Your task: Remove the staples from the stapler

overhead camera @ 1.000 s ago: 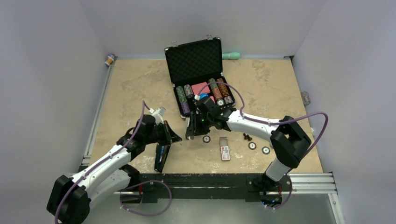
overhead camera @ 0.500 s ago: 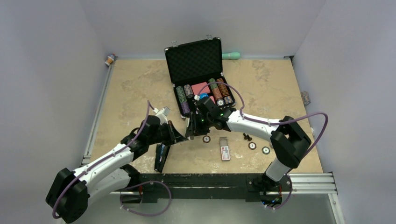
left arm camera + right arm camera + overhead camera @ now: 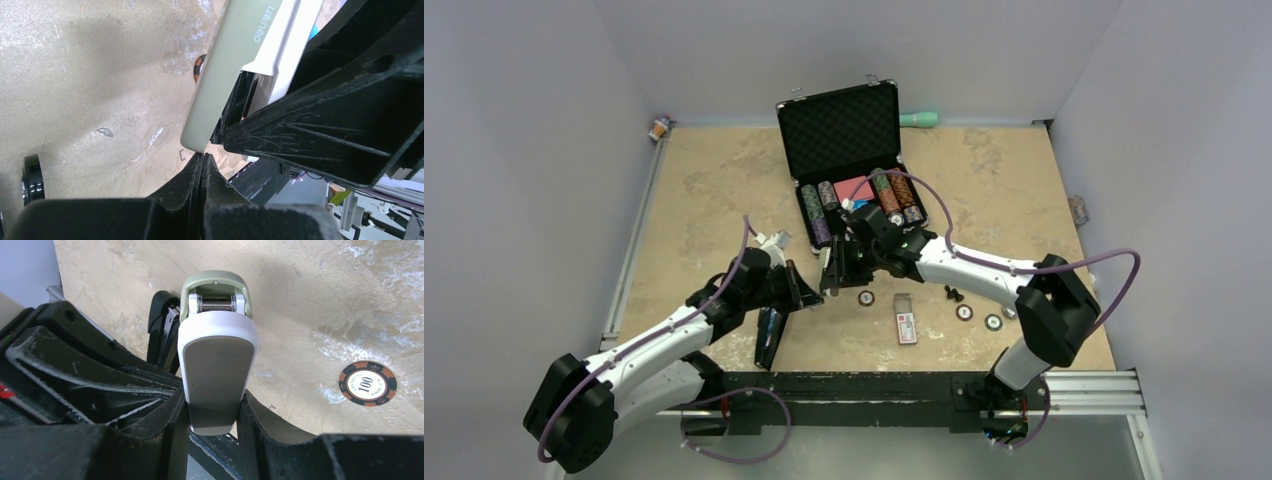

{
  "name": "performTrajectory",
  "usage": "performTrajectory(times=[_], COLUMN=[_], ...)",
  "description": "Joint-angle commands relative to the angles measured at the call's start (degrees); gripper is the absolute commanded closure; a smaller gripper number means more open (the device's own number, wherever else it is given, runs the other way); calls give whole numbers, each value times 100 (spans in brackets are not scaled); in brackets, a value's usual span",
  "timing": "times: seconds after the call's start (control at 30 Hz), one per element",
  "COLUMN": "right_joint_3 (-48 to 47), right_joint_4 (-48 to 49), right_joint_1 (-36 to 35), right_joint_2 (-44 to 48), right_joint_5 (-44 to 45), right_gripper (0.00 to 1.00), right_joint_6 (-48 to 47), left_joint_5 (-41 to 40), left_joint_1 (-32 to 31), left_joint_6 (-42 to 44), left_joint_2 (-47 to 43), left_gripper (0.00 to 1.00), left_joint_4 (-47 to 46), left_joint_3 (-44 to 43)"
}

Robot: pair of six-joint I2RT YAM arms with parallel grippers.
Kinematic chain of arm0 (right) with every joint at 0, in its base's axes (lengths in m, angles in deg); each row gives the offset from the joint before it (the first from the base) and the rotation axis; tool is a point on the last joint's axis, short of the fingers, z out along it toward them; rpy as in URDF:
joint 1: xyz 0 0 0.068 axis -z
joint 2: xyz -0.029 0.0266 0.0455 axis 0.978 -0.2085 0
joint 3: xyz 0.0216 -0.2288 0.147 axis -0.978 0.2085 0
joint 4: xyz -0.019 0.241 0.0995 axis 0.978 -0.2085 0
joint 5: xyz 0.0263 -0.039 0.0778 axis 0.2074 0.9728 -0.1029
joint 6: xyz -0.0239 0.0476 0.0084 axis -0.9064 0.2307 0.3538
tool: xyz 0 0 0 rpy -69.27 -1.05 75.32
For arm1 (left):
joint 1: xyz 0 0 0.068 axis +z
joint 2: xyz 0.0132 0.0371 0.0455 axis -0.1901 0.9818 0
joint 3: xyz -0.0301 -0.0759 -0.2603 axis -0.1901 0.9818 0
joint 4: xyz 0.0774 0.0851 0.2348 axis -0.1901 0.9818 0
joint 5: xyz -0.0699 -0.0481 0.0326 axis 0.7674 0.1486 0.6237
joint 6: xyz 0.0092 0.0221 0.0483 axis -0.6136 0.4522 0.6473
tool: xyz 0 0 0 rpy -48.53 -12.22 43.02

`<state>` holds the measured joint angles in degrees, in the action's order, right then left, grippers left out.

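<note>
Right gripper (image 3: 214,416) clamping the Deli stapler (image 3: 218,360) above the tabletop (image 3: 714,180) near the poker-chip case (image 3: 839,125) | left gripper (image 3: 202,164) pinched together, tips sitting at stapler's end | advice: probing slowly, straight in, right arm bracing

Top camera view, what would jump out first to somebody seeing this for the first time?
The two arms meet mid-table: the right gripper clamps a pale green and white stapler, and the shut left gripper points its tips right at the stapler's end. Behind them an open black case holds rows of poker chips, with a few loose chips lying on the table nearer the arms.
</note>
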<state>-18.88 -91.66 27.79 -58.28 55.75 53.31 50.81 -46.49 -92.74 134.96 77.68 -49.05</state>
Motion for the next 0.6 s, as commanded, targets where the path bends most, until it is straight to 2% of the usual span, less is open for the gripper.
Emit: performTrajectory(times=[0.0, 0.33, 0.57], right_joint_3=[-89, -3, -12], right_joint_4=[274, 364, 392], right_joint_1=[-88, -111, -116], right_joint_2=[316, 260, 165], right_joint_5=[-329, -364, -316], right_gripper=[100, 100, 100], right_joint_6=[79, 103, 115], left_joint_5=[-95, 1, 328], left_joint_1=[-5, -15, -12], left_joint_6=[103, 99, 26], left_joint_2=[107, 129, -100], left_gripper=[100, 100, 100], left_joint_4=[-294, -544, -1152], left_joint_3=[6, 6, 205])
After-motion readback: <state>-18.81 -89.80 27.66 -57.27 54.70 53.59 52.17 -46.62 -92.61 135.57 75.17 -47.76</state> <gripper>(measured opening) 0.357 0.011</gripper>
